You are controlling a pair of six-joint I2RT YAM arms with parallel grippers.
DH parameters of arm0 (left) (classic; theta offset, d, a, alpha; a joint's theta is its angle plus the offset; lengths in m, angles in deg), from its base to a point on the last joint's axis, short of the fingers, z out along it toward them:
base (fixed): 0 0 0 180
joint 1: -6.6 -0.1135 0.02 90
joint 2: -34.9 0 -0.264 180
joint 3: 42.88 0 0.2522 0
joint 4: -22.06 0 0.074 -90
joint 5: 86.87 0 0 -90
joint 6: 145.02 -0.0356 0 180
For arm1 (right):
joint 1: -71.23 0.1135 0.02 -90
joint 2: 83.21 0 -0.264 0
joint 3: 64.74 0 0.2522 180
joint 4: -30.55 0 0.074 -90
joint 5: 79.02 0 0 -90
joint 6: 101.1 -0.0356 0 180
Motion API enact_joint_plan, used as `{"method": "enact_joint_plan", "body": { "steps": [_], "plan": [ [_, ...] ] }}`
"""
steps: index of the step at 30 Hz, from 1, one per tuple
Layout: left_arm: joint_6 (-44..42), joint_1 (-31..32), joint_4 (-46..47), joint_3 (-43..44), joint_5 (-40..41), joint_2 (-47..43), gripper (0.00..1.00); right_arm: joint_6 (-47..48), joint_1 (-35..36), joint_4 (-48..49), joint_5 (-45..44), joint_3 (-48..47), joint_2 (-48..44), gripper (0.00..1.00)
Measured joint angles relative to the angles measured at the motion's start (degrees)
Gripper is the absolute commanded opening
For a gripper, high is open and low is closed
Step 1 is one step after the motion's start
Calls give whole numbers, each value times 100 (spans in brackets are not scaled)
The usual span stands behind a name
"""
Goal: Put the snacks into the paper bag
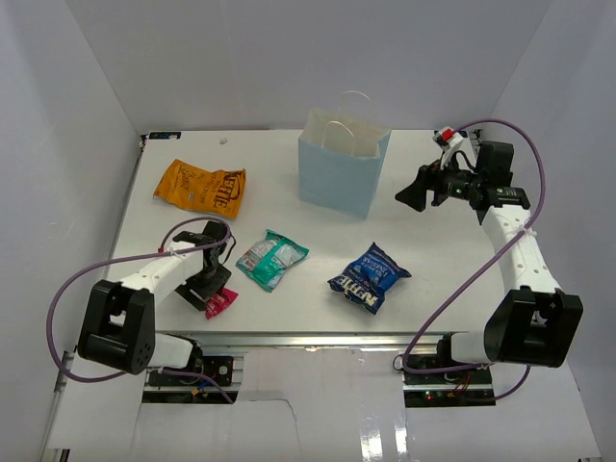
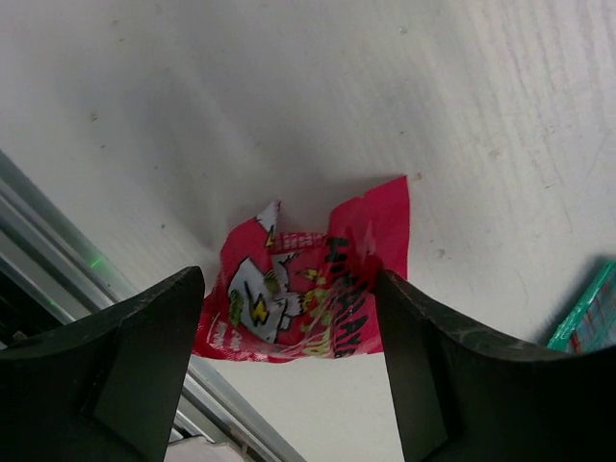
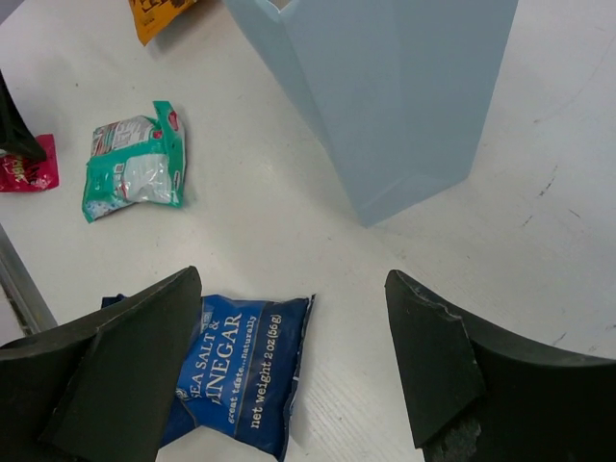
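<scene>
From above, saw paper bag (image 1: 337,173) upright at far middle of table (image 1: 443,289), snacks (image 1: 200,186) scattered before it. Through left wrist, found left gripper (image 2: 289,279) gaping over small pink wrapper (image 2: 318,308), seemingly not touching. Through right wrist, found right gripper (image 3: 294,289) likewise open, above blue chip bag (image 3: 241,371).

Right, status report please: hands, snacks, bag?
Left hand open over pink wrapper. Right hand open, empty, beside bag. Orange chips, teal pouch, blue chips on table. Nothing blocking.
</scene>
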Motion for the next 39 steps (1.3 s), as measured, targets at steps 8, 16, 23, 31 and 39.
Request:
{"method": "enact_joint_plan", "body": {
  "steps": [8, 16, 23, 31, 39],
  "plan": [
    [-822, -201, 619, 55, -369, 94, 38, 479, 0, -310, 496, -26, -234, 83],
    [-1631, -205, 1152, -28, -1176, -776, 21, 3215, 223, -2769, 1827, -723, -114, 82],
    [-2116, -205, 2879, -479, -3447, -1976, 16, 5331, 2533, -3748, 1084, -225, -474, 90],
    [-1762, -83, 3698, -343, -5147, -870, 15, 5840, 5340, -935, -1283, 1456, -1740, 96],
    [-1399, 382, 3681, 566, -5965, 111, 15, 7178, 6277, -72, -1947, 1379, -702, 99]
  ]
}}
